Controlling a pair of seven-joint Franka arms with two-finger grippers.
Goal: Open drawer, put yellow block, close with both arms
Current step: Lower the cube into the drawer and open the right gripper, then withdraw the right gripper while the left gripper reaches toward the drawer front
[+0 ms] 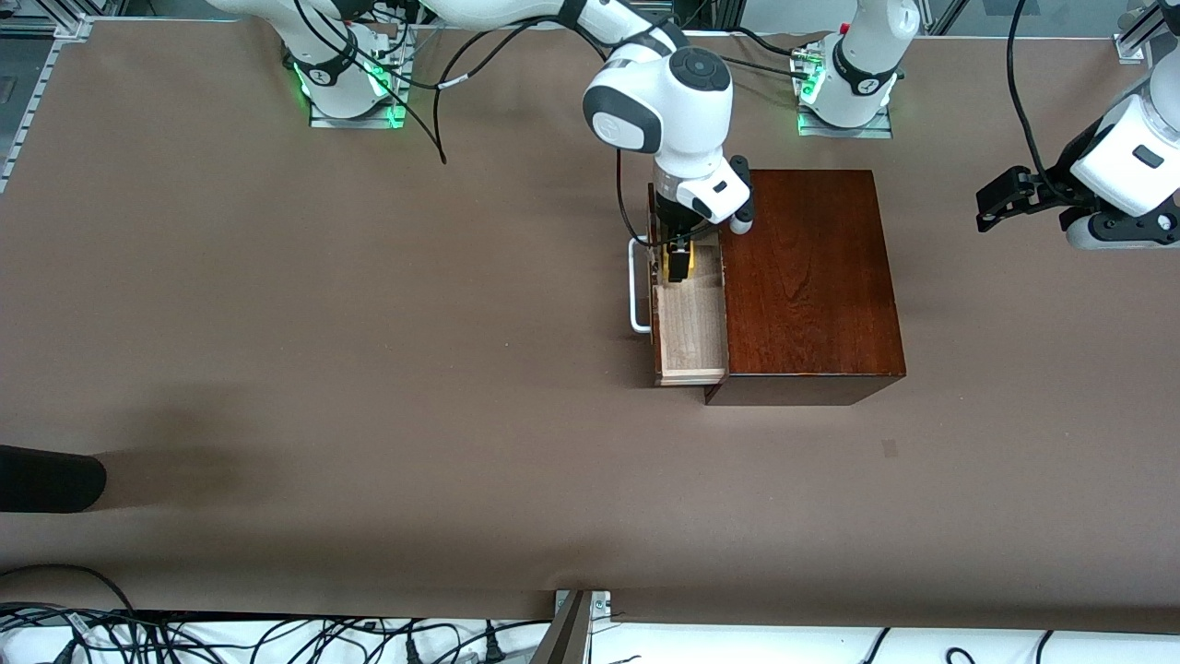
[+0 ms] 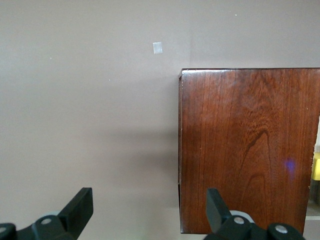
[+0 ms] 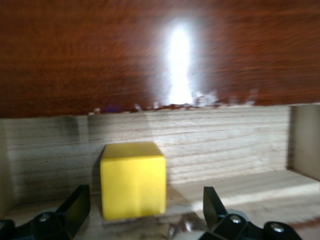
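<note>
We see the right gripper down in the open drawer, fingers spread, yellow block released between them on the drawer floor; front view hides most of it. Left gripper waits, spread, over the table's left-arm end. No readable labels

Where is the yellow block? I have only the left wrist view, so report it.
Observer: The yellow block sits in the open drawer, on its pale wood floor.
Operator: Report the right gripper.
Observer: The right gripper is down in the drawer, its fingers open on either side of the block with a gap on each side.
Operator: Give me the handle, and place my gripper.
Observer: The white handle faces the right arm's end of the table, with nothing on it. The left gripper waits open over the table, toward the left arm's end.
</note>
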